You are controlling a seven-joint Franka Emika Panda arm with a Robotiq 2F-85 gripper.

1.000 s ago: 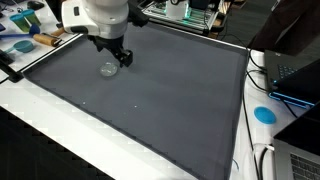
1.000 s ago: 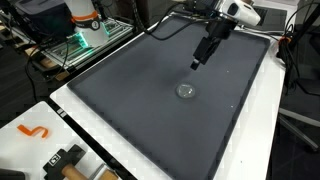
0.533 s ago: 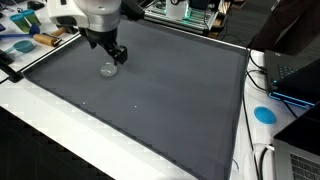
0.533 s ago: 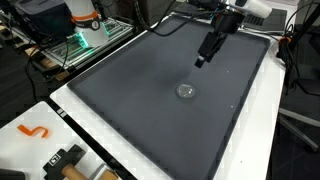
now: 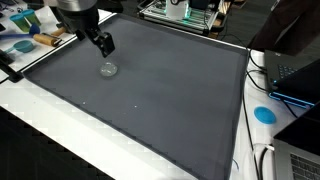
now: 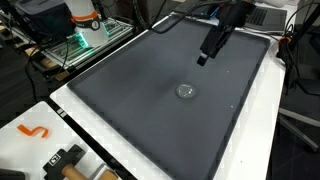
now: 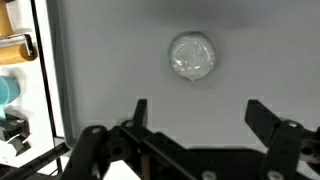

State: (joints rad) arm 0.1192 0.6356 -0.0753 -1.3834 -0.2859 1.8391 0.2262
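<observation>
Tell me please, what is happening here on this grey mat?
A robot arm holds its gripper open in the air above a dark grey mat. The gripper is empty and touches nothing. Close below it, a small clear round object lies flat on the mat. In the wrist view it shows just ahead of the spread fingers. It may be a lid or a little dish; the pictures do not show which.

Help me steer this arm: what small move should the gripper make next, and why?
Probably keep lifting the gripper away from the clear disc. Its jaws stand open and empty above the dark mat. In the wrist view the disc lies flat ahead of the gripper, roughly in line with its gap, untouched.
</observation>
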